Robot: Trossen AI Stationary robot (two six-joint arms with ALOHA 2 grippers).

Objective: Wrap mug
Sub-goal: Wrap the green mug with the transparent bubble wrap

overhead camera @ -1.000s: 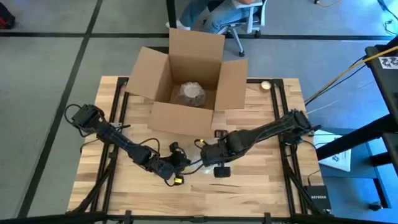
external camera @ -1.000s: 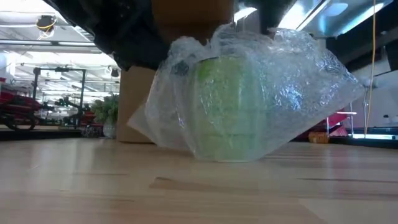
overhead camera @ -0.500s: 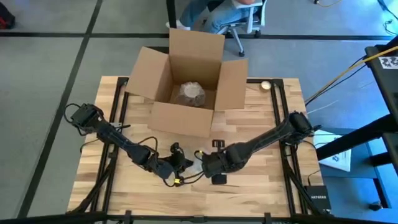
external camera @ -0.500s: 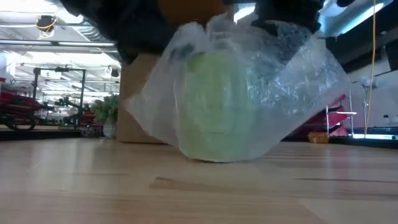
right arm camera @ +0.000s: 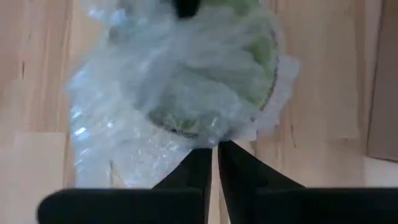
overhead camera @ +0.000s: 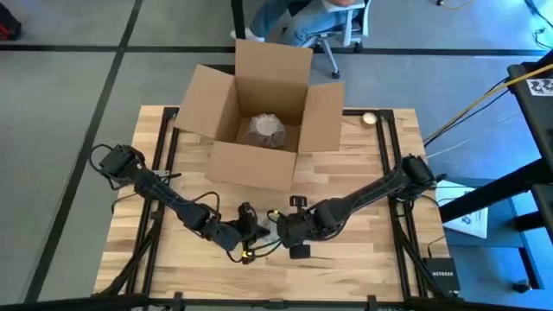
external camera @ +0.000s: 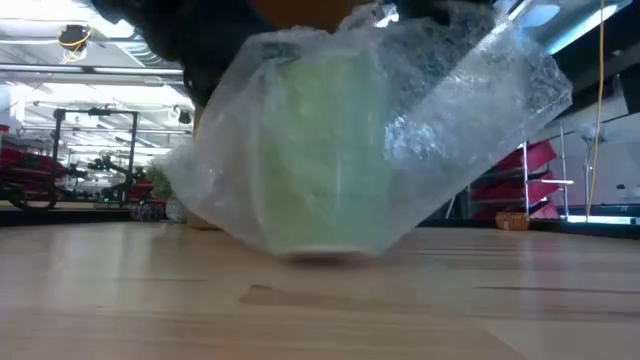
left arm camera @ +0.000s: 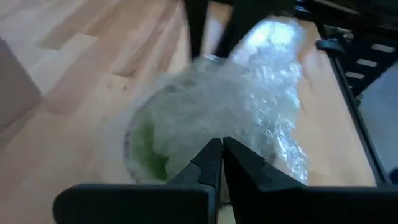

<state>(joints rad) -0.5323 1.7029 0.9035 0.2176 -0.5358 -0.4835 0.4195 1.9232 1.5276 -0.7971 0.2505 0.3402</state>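
The green mug (external camera: 320, 150) is near the table's front edge with its base (external camera: 322, 254) slightly off the wood. It is covered by a clear bubble-wrap sheet (external camera: 450, 110). In the high view the bundle (overhead camera: 264, 228) lies between both grippers. My left gripper (left arm camera: 222, 147) is shut on the wrap from the table's left. My right gripper (right arm camera: 216, 149) is shut on the wrap from the table's right. The mug's handle is hidden. My left gripper pinches a bunched part of the bubble wrap (left arm camera: 219, 127) between its two fingers, over the mug's rim side. It comes slanting down from the table's left. My right gripper pinches the bubble wrap's crinkled edge (right arm camera: 214, 135) between its two fingers beside the mug, slanting down from the table's right. The wrap runs up to it from the mug.
An open brown cardboard box (overhead camera: 259, 164) stands at the table's far middle, with a bubble-wrapped bundle (overhead camera: 265, 130) inside. A small round thing (overhead camera: 370, 118) lies at the far right. Bare wood lies at the front left and front right.
My right gripper has gone toward the table's near edge and a little left, carrying the wrap over the mug. The wrapped mug has moved toward the near edge and is closer to the low camera. My left gripper has kept its hold and hardly moved.
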